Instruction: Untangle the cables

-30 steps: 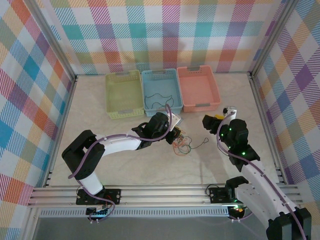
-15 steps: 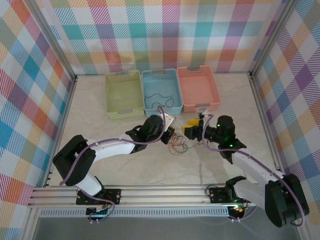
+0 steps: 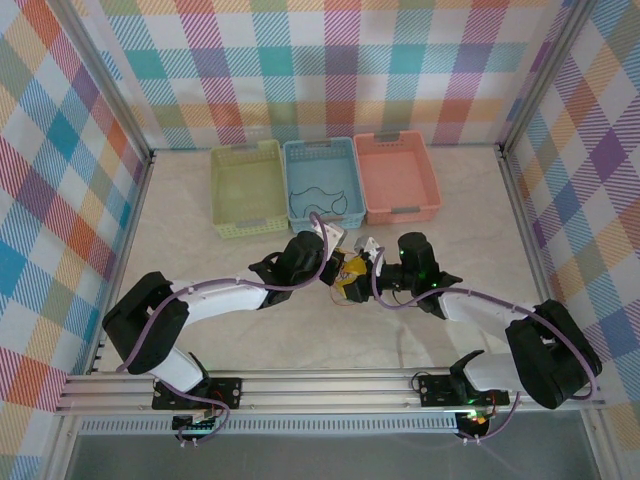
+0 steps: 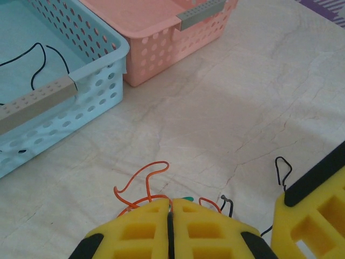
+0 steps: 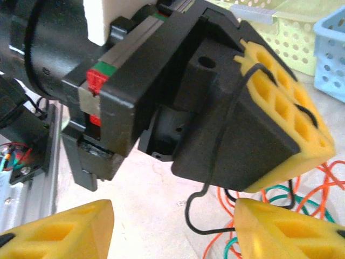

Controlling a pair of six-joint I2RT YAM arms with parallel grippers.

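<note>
My left claw [image 4: 170, 216], yellow honeycomb foam pads [image 4: 140, 232] pressed flat together, pinches the thin orange, green and black wire cables [image 4: 143, 181] at bottom centre of its wrist view. Curly loops spill onto the pale marbled surface [image 4: 242, 108]. My right claw [image 5: 172, 232] gapes about halfway, gripping nothing, facing the left one. Both arms stretch low, meeting mid-frame overhead. The perforated blue plastic basket [image 4: 81, 70], upper left, holds one black wire [image 4: 38, 56].

yellow basket [image 3: 247, 190], blue basket [image 3: 320, 145], pink basket [image 3: 397, 178] side by side
</note>
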